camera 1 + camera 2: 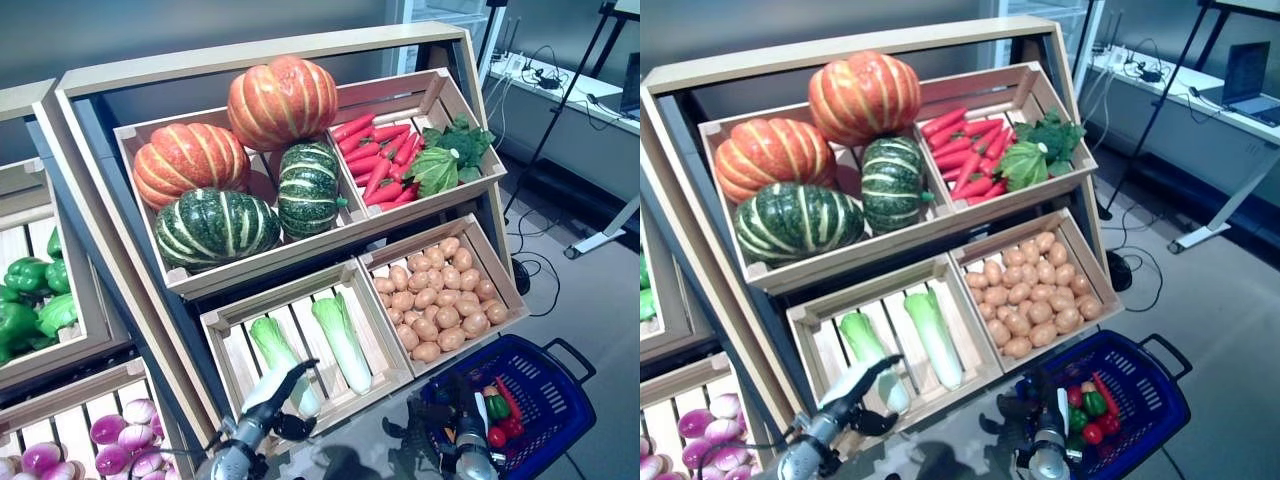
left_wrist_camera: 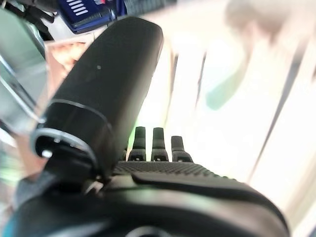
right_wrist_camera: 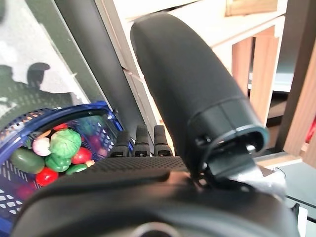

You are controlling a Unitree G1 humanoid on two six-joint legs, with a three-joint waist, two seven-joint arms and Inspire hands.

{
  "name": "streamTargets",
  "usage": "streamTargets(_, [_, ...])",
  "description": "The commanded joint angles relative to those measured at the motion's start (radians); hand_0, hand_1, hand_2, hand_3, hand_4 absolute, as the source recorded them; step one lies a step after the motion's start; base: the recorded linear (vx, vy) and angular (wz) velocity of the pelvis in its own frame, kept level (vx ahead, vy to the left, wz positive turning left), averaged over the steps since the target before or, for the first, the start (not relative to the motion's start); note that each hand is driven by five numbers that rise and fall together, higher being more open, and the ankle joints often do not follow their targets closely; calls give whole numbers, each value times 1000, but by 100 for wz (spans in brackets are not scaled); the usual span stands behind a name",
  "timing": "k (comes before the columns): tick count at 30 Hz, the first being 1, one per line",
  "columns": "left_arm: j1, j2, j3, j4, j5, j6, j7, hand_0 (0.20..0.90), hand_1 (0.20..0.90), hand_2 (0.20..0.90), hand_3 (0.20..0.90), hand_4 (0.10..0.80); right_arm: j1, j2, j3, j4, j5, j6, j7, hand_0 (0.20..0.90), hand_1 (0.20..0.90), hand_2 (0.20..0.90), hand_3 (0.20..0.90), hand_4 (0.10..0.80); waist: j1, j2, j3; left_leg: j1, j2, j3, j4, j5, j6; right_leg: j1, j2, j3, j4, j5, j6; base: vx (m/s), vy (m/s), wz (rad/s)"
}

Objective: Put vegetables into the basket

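**Some veggies in, more to pick**

Fingers on the left hand are straight and hold nothing, low in the frame by the two cabbages in their crate. Its wrist view shows the same. Fingers on the right hand are straight and empty too, at the rim of the blue basket, lower right. I think the job is partly done: the basket already holds small red and green vegetables, and the stand is full.
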Motion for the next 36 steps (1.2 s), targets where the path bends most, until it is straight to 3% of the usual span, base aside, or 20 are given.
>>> streamTargets(1, [-165,145,28,-132,321,-13,274,900,900,900,900,800,-62,-66,-65,-97,19,-43,31,900,900,900,900,800,4,8,6,59,48,109,10,-65,-51,-52,-64,54,6,68,25,72,87,-2])
streamTargets(4, [-191,240,30,-184,387,44,282,900,900,900,900,800,-39,-85,-78,-141,48,-38,68,900,900,900,900,800,-14,11,2,60,49,120,10,-64,-51,-55,-60,57,10,66,27,66,65,-7])
streamTargets(8, [-231,311,19,-219,425,112,242,900,900,900,900,800,-25,-103,-88,-236,81,-16,116,900,900,900,900,800,-30,14,13,56,49,128,19,-54,-47,-79,-55,64,58,46,20,20,58,-3])
streamTargets(10, [-290,344,-26,-219,444,166,209,900,900,900,900,800,-42,-131,-81,-296,108,-15,127,900,900,900,900,800,-41,16,47,3,55,114,87,-53,-51,-139,-59,89,135,24,8,-139,68,-10])
streamTargets(12, [-354,354,-82,-195,437,207,184,900,900,900,900,800,-80,-159,-75,-304,139,-33,131,900,900,900,900,800,-47,22,75,-49,62,101,140,-56,-58,-191,-62,105,192,7,1,-191,77,-9])
streamTargets(19, [-530,381,-231,-66,449,229,129,900,900,900,900,800,-220,-239,-59,-332,267,-78,165,900,900,900,900,800,-72,11,158,-228,99,108,385,-128,-74,-362,-95,155,391,-59,-11,-178,36,-1])
streamTargets(29, [-715,415,-337,6,416,229,65,900,900,900,900,800,-333,-269,-72,-373,410,-63,140,900,900,900,900,800,-76,-16,236,-481,164,79,691,-254,-55,-614,-155,193,729,-163,-23,-195,-45,17])
streamTargets(36, [-796,426,-380,30,400,247,57,900,900,900,900,800,-370,-281,-91,-365,428,-72,104,900,900,900,900,800,-76,-22,265,-629,177,39,906,-364,-46,-777,-188,228,960,-252,-27,-126,-25,1])
